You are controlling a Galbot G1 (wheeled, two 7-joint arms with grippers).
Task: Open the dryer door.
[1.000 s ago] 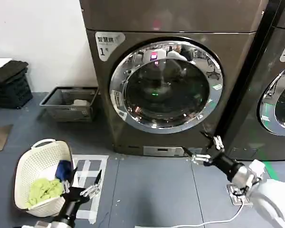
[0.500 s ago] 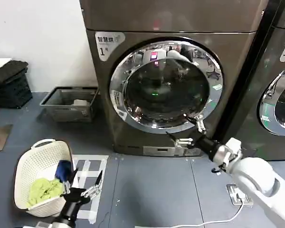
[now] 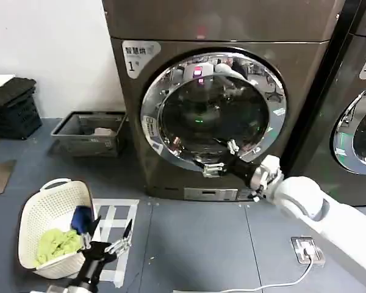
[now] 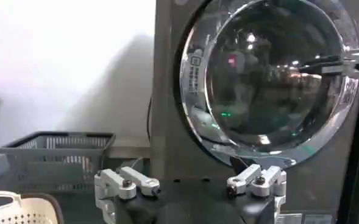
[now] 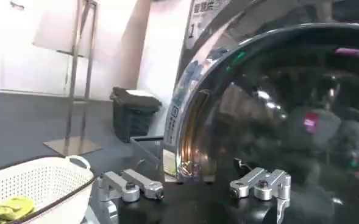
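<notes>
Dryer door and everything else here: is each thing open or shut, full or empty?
dryer door: shut, flat against the machine.
right gripper: jaws open, in front of the door's lower rim.
left gripper: jaws open, low beside the laundry basket.
laundry basket: holds green and blue clothes.
grey crate: on the floor, one pale item inside.

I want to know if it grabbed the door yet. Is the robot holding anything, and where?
Nothing is held. The right gripper is open in front of the dryer door, near its lower chrome rim. The left gripper is open too, low beside the laundry basket.
</notes>
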